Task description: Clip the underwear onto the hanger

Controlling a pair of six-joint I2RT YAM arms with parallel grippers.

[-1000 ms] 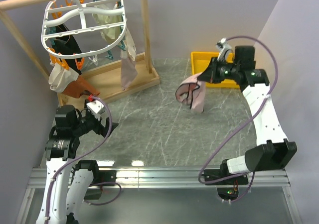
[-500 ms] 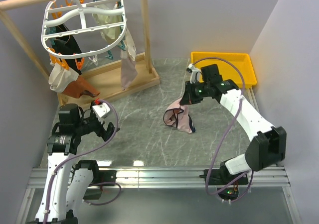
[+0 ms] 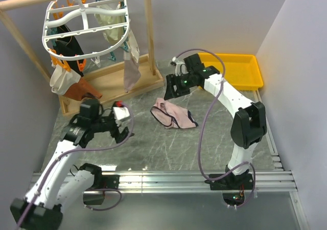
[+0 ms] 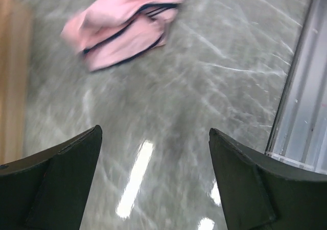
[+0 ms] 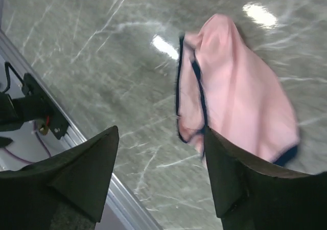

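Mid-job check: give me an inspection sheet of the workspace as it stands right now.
Surface: grey marbled table, glossy with glare spots.
Job's things: underwear crumpled on the table centre, unheld; hanger hangs on the wooden frame, back left.
Clutter: other garments clipped to the hanger; yellow tray back right.
Grippers: left gripper open, low, facing the underwear; right gripper open, well above the underwear.
Cables: a purple cable loops off each arm, neither touching the underwear.
Surroundings: plain walls; metal rail along the near edge.
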